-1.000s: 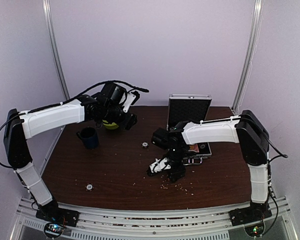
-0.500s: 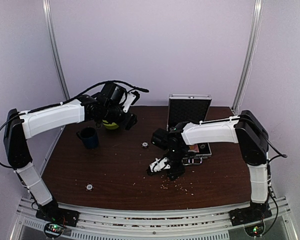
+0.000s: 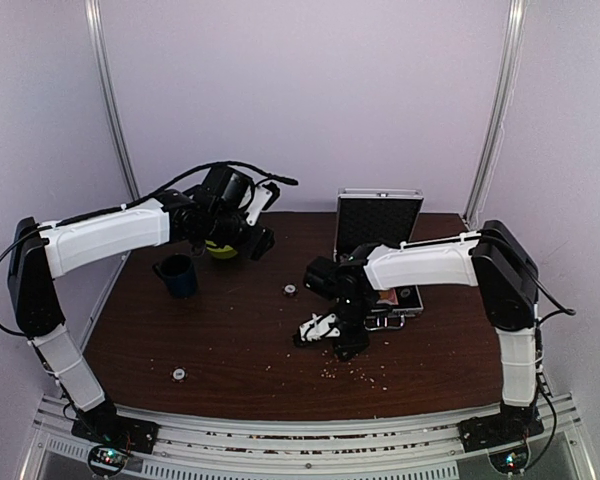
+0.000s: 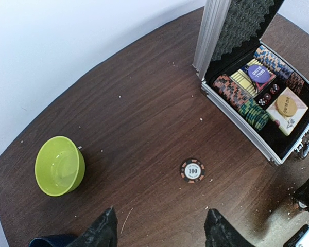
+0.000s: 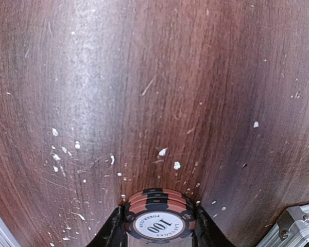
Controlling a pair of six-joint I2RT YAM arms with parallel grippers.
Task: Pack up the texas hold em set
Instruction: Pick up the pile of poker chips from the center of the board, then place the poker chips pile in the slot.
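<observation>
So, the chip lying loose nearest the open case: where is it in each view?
Top external: the chip, mid-table, left of the case.
Left wrist: lower middle, below-left of the case.
Right wrist: absent; the chip stack there sits in the right gripper jaws.
Shared landmark: the case; right wrist shows its corner, lower right.

open briefcase [image 4: 257,98], loose chip [image 4: 192,170], green bowl [image 4: 59,165]
</observation>
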